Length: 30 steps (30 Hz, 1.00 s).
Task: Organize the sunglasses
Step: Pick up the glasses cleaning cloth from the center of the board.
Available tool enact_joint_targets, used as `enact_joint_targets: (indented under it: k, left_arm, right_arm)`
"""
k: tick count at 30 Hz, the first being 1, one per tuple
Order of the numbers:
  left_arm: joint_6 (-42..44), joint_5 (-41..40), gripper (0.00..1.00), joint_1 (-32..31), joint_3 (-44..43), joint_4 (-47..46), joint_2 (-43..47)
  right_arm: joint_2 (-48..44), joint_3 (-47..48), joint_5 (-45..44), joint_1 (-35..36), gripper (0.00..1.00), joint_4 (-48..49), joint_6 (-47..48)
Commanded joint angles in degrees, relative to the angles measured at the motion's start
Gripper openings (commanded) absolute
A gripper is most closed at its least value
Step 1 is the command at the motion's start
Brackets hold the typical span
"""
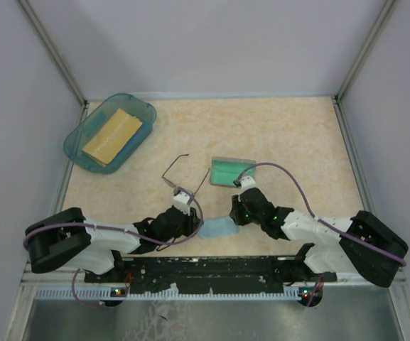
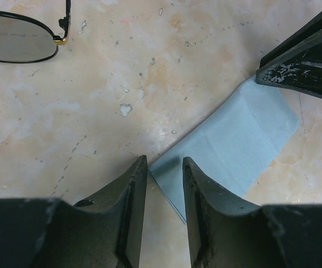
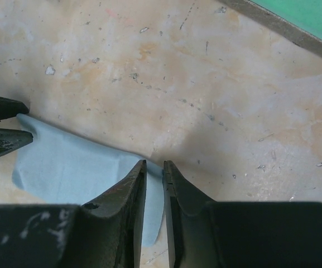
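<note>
The sunglasses [image 1: 182,175], thin dark wire frames, lie open on the table left of the grey case. One lens [image 2: 17,43] shows at the top left of the left wrist view. A light blue cloth [image 1: 217,229] lies between the two grippers. My left gripper [image 1: 196,224] is open low over the table, its jaws straddling the cloth's near corner [image 2: 165,165]. My right gripper [image 1: 236,215] has closed to a narrow slit on the cloth's opposite edge [image 3: 155,164]. The cloth [image 2: 233,142] is creased near there.
The grey case with green lining [image 1: 231,171] lies open behind the right gripper; its edge shows in the right wrist view [image 3: 294,25]. A blue tray [image 1: 91,153] holding a tan block [image 1: 112,135] stands at the back left. White walls enclose the table.
</note>
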<state>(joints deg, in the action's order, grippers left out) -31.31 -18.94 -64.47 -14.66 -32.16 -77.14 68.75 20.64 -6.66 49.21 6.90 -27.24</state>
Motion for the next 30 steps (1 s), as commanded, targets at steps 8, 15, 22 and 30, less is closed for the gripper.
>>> enact_joint_targets:
  k: [8,15,22,30]
  left_arm:
    - [-0.46,0.66,0.32,0.57,1.03,0.26,-0.25]
    - [-0.17,1.15,0.21,0.99,1.03,0.09,-0.34]
    - [0.35,1.81,0.00,1.27,0.37,-0.19,-1.11]
    - [2.50,0.75,0.00,1.27,-1.98,1.29,1.23]
  right_arm:
    - [0.40,-0.08,-0.12,-0.78,0.13,3.01,-0.29]
    - [0.67,-0.01,-0.11,-0.78,0.03,3.27,-0.21]
    - [0.96,-0.25,-0.30,-0.78,0.00,4.16,-0.32]
    - [-3.17,-1.74,-3.22,-0.78,0.00,6.09,-0.96]
